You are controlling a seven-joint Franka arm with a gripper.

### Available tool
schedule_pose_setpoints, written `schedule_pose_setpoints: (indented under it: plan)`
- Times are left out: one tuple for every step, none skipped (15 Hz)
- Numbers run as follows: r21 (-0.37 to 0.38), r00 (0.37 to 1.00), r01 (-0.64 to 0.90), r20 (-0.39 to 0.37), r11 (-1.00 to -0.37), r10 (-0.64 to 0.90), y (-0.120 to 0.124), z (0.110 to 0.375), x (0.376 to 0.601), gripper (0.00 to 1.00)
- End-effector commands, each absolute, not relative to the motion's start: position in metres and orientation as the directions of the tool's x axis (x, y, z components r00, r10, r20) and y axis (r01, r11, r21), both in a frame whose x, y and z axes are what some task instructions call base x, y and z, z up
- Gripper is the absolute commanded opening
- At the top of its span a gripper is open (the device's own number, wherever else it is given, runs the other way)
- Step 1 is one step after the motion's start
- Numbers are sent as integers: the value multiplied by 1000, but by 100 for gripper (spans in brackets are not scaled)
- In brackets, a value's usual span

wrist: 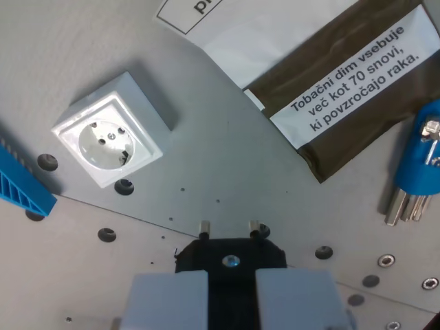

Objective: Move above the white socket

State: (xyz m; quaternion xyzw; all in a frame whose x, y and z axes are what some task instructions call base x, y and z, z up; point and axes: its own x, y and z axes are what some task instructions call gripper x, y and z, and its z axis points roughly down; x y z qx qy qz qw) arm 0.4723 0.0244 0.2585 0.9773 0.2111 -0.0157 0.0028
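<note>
The white socket (110, 141), a square box with a round recessed face, sits on the grey metal plate (227, 158) in the wrist view's left half. My gripper (232, 278) is at the bottom centre, shut on a black plug (230, 253). The plug's two metal pins (204, 228) point away from me. My pale fingers (168, 295) flank the plug body. The socket lies up and to the left of the plug, well apart from it.
A blue ridged part (20, 182) lies at the left edge beside the socket. A brown tobacco packet (350, 82) with a white warning label and a white sheet (227, 27) lie at the top right. A blue holder of hex keys (423, 161) lies at the right edge. Holes and screws dot the plate.
</note>
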Motion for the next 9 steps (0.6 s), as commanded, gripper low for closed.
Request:
schedule_pose_setpoints:
  plan:
    - [30,840,538,63,-842,539,28,245,464,0]
    - [31,832,550,64,-834,551,30,241,462,0]
    - [31,823,564,63,-825,565,32,236,460,0]
    - [31,816,574,63,-818,575,34,231,457,0]
    - [31,806,588,63,-808,589,36,227,455,0]
    - [31,796,601,61,-799,602,38,223,453,0]
    - [30,789,611,59,-791,612,39,218,451,0]
    - [31,779,623,58,-781,624,41,214,450,0]
    - [31,772,632,59,-774,633,43,210,448,0]
